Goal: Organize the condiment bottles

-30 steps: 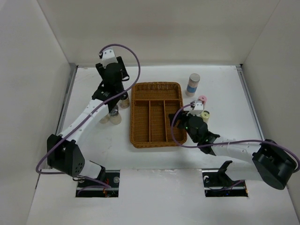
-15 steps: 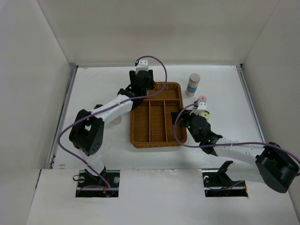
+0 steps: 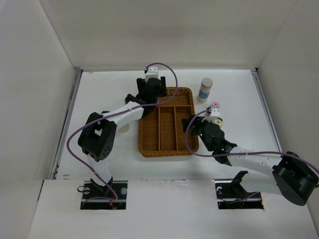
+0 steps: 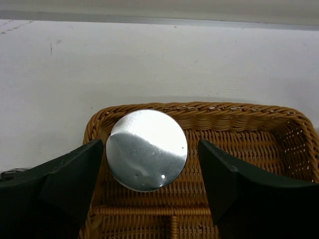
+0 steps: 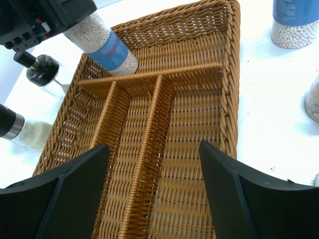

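Nearest to us, the right tool (image 5: 152,147) hangs over the near right part of the wicker tray (image 3: 167,135). Its two fingers are spread wide with only woven floor and dividers between them, so it is open and carries nothing. Left of the tray, on the white table (image 3: 99,89), two glass shakers stand clear of the rim: the nearer pale-filled shaker (image 5: 17,130) with a black and silver top, and just beyond it the black-topped shaker (image 5: 42,69). Right of the tray, close to the right tool's wrist, the pink-capped bottle (image 3: 215,105) stands on the table, outside the tray. Farther on, the left tool (image 4: 149,144) is over the tray's far left corner. Between its fingers sits the silver-capped bottle (image 4: 147,149), a clear cylinder of white beads with a blue band, at the left end of the crosswise compartment along the far wall. From the left wrist we see its round cap face-on, with a plain gap to the right finger and only a sliver to the left one, so we read this tool as open around the bottle, not clamped on it. Farthest, the grey-capped bottle (image 3: 205,90) with a blue and white band stands upright on the table, just beyond the tray's far right corner and apart from it.
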You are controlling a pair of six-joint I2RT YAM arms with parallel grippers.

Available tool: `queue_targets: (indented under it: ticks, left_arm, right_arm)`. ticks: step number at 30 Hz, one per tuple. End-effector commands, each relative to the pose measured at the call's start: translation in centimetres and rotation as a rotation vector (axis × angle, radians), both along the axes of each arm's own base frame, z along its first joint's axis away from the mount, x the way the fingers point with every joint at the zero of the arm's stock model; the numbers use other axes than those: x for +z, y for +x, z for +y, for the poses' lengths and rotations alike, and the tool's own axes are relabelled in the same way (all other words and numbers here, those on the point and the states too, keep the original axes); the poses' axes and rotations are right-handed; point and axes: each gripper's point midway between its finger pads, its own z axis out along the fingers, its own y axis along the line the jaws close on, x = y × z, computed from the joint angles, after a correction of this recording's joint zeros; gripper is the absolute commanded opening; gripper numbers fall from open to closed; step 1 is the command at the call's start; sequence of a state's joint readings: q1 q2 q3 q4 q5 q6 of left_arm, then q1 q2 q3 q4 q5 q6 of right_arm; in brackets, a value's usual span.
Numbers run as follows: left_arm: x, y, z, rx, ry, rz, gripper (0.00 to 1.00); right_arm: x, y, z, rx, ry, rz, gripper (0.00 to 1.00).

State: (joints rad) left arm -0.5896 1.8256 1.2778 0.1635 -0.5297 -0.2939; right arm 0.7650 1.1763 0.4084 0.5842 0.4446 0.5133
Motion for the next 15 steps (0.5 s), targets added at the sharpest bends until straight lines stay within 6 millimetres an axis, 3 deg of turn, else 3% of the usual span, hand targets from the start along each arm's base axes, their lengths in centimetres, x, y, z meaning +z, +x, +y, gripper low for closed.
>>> queue_targets:
  ticks: [1, 5, 9, 11, 15]
  left_arm:
    - [3.8, 0.4, 0.3, 0.022, -0.101, -0.104, 0.81]
    - [6.9, -0.6, 0.8, 0.019, -0.133, -0.156, 0.91]
    - [9.9, -2.6, 2.5, 0.028, -0.146, -0.199, 0.88]
    - [10.4, -3.9, 4.4, 0.06, -0.171, -0.21, 0.82]
    - [8.8, -5.5, 8.5, 0.144, -0.168, -0.146, 0.75]
  right_arm:
    - [1.3, 0.3, -0.1, -0.007, 0.051, -0.038, 0.8]
    - [1.3, 0.4, -0.1, -0.009, 0.039, -0.036, 0.81]
    - [0.9, 0.4, -0.1, -0.007, 0.043, -0.024, 0.81]
    - [1.2, 0.4, -0.1, -0.006, 0.039, -0.033, 0.81]
    - [0.9, 0.5, -0.2, -0.011, 0.047, -0.026, 0.81]
